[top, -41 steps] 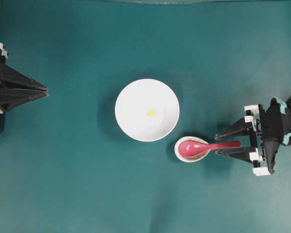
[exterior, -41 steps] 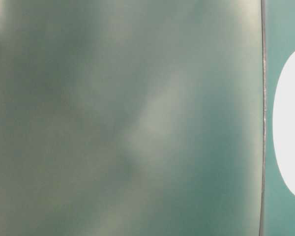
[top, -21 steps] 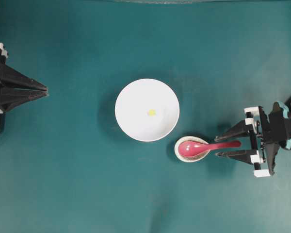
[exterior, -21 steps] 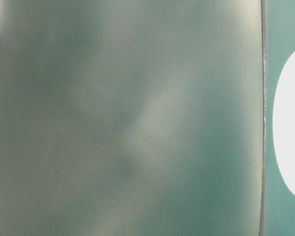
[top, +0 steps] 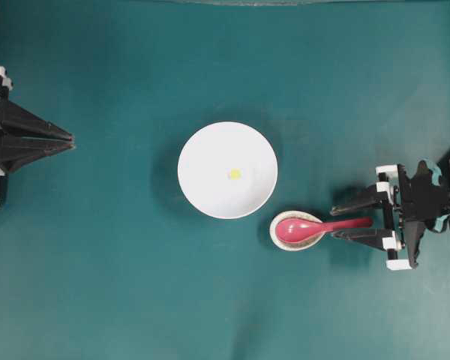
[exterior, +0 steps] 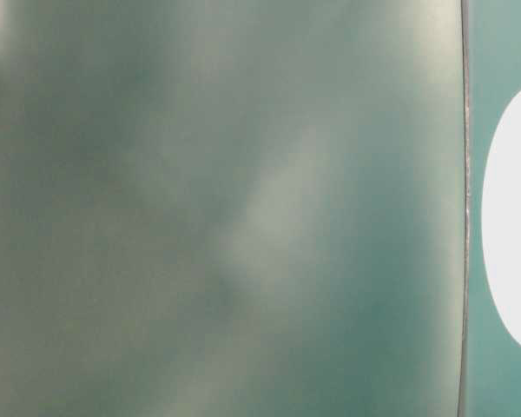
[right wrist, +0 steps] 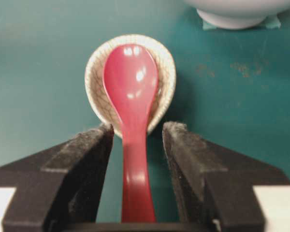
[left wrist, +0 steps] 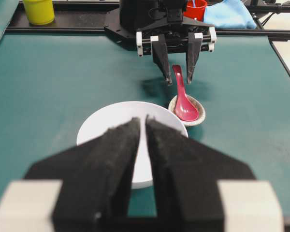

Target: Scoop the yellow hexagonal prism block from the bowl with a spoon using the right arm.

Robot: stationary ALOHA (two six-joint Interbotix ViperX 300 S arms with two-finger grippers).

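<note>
Teal desk (top: 120, 285): bowl (top: 202, 191) contains yellow block (top: 235, 174); spoon (top: 315, 226) sits in rest (top: 283, 241). Right tool (top: 343, 219) has closed in around the handle, jaws open; left tool (top: 69, 140) closed.

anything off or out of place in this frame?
Only the table-level view: it's a blurred green wash, useless. Otherwise normal: the spoon lies scoop-up in its rest, handle between the open right gripper fingers, untouched. The yellow block sits in the bowl.
</note>
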